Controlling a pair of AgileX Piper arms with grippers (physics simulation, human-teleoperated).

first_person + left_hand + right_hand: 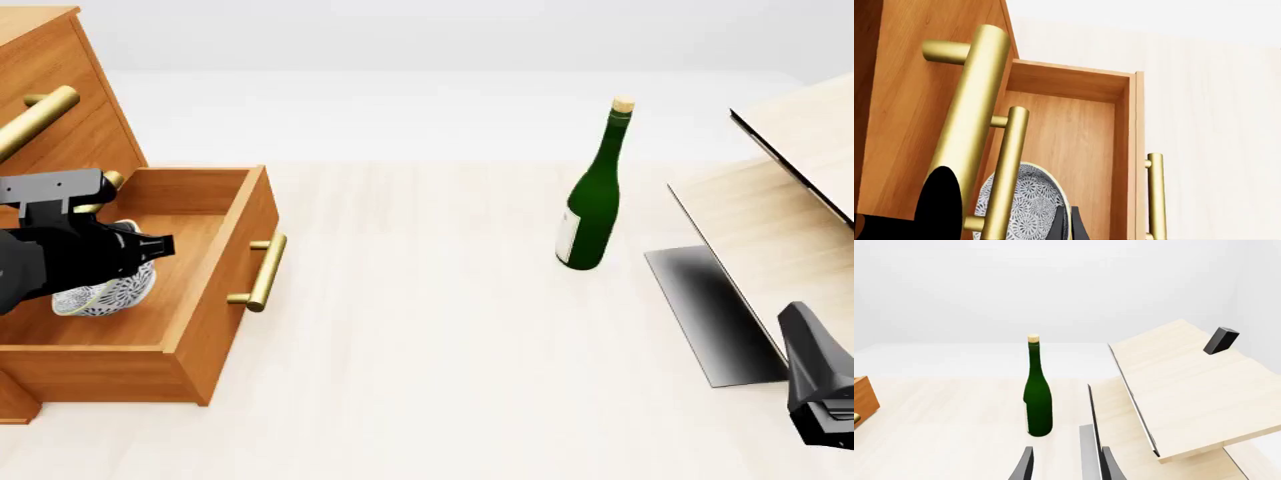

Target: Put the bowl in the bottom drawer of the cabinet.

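Now bowl (104,294) tilted between left jaws, inside bottom drawer (200,330)

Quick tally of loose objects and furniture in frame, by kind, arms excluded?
Bowl: 1
Green bottle: 1
Cabinet: 1, its bottom drawer pulled open with the bowl inside
Pale slanted board structure: 1
Total: 4
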